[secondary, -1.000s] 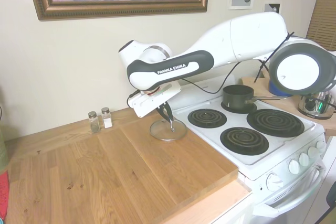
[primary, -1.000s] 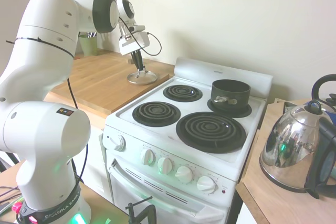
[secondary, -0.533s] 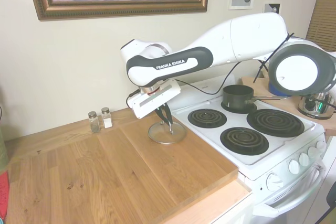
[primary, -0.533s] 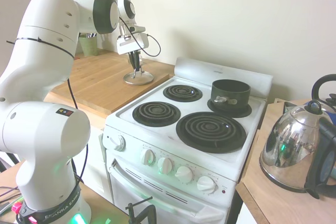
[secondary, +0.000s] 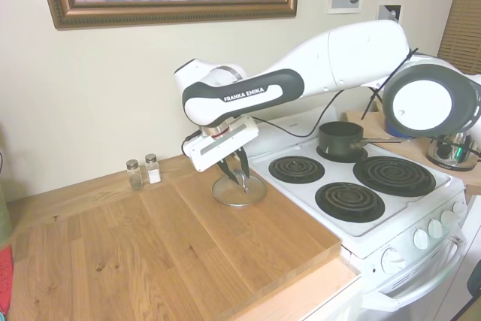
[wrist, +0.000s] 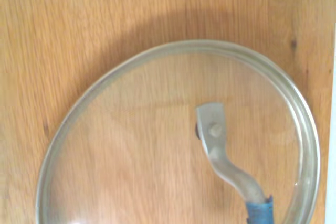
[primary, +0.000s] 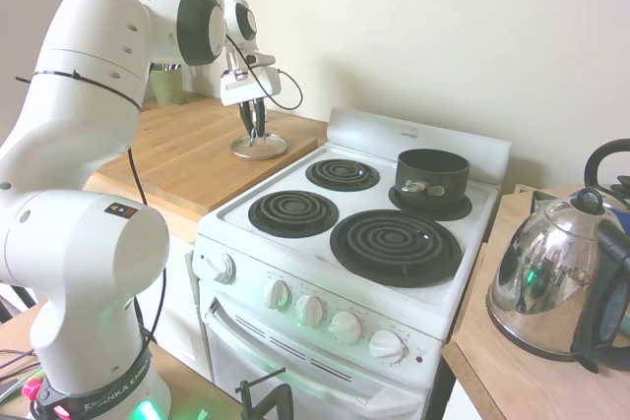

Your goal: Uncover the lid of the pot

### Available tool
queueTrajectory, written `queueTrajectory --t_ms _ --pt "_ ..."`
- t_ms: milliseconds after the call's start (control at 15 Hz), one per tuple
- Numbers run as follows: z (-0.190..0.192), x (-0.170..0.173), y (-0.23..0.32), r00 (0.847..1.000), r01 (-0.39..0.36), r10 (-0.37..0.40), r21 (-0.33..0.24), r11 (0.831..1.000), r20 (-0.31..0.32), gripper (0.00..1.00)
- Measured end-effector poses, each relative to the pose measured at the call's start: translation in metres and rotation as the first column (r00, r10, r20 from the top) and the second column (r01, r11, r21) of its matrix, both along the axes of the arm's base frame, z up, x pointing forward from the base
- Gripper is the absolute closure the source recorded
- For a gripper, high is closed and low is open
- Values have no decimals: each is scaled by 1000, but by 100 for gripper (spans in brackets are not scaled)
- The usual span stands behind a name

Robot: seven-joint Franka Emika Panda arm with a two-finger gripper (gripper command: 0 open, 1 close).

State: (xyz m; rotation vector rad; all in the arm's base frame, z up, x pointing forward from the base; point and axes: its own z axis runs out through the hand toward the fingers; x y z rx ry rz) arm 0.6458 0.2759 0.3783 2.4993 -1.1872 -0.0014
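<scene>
The hand (secondary: pixel 234 173) is seen hanging just above the lid (secondary: pixel 239 191), its two fingers (secondary: pixel 243 168) parted and pointing down on either side of the lid's handle; nothing is gripped. In the first exterior view the hand (primary: pixel 256 127) stands likewise over the lid (primary: pixel 259 148), the fingertips clear of the glass.

The lid is laid flat on the wooden counter (secondary: pixel 150 253), glass down and handle up, close to the counter edge that meets the stove (secondary: pixel 361 201). In the wrist view the lid (wrist: pixel 157 145) is shown from above, with wood grain visible through the glass, the metal rim running round it, and the handle (wrist: pixel 223 158) fixed near the middle, its far end wrapped in blue. The rim is set near the counter's edge there, a pale strip being visible just beyond it.

Away from the stove, a wide stretch of bare counter is left open beside the lid. Two small shakers (secondary: pixel 143 172) are stood against the wall, well apart from the lid.

The pot (secondary: pixel 340 139) is set on the stove's back burner nearest the wall, uncovered, well apart from the lid; the pot (primary: pixel 431 177) is open at the top, and the other three burners are bare. A shiny kettle (primary: pixel 553 287) is stood on a second counter beyond the stove.
</scene>
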Motion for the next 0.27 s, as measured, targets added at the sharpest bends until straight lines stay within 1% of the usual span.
queueTrajectory --t_ms 133,200,267 --pt "15 -3 2 1000 -9 9 11 1000 27 0" --pt "25 -7 3 998 -22 21 12 1000 55 0" --pt "36 -11 5 995 -36 36 2 999 98 0"
